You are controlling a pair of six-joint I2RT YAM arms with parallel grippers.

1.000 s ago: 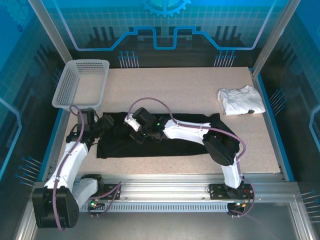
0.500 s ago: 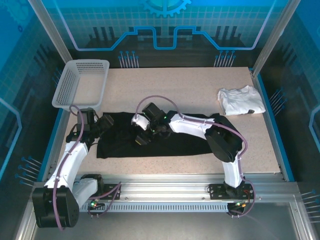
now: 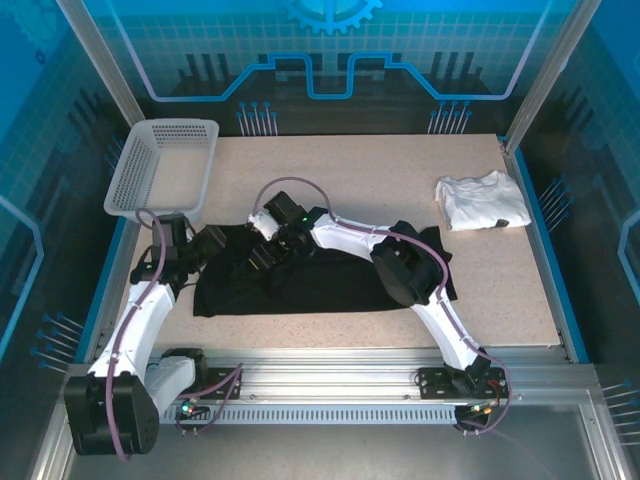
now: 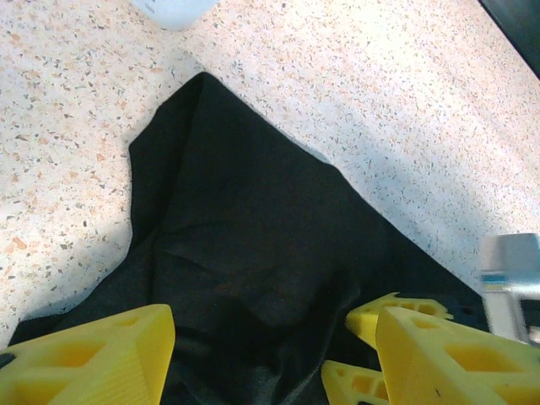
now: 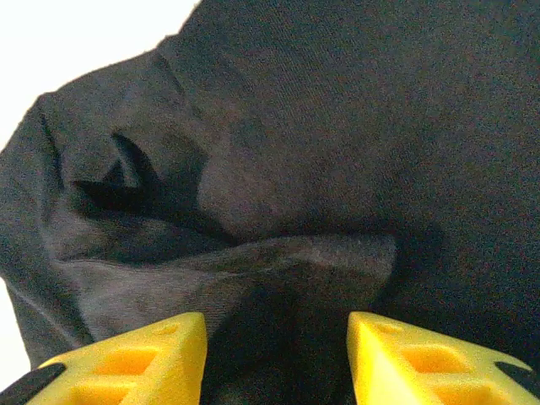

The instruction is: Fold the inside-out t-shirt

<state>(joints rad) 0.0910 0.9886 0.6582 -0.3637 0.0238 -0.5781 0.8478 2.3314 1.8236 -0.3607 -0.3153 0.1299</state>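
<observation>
The inside-out t-shirt (image 3: pixel 330 285) lies black side up in a long band across the middle of the table; no print or tag is visible. My left gripper (image 3: pixel 220 244) is over its left end, open, with dark cloth (image 4: pixel 236 236) spread beneath and between its yellow fingers (image 4: pixel 93 359). My right gripper (image 3: pixel 263 256) hovers just to the right of it, open and close above a raised fold of the shirt (image 5: pixel 278 253). Its yellow fingertips (image 4: pixel 384 310) reach into the left wrist view. The shirt's right end lies partly under the right arm.
A white mesh basket (image 3: pixel 165 165) stands at the back left corner, near the left arm. A smaller white garment (image 3: pixel 482 200) lies crumpled at the back right. Bare speckled tabletop (image 3: pixel 340 175) stretches behind the shirt.
The right gripper has come open. Its wrist has drawn back and left over the shirt, and the elbow has swung left. The left arm has stayed put.
</observation>
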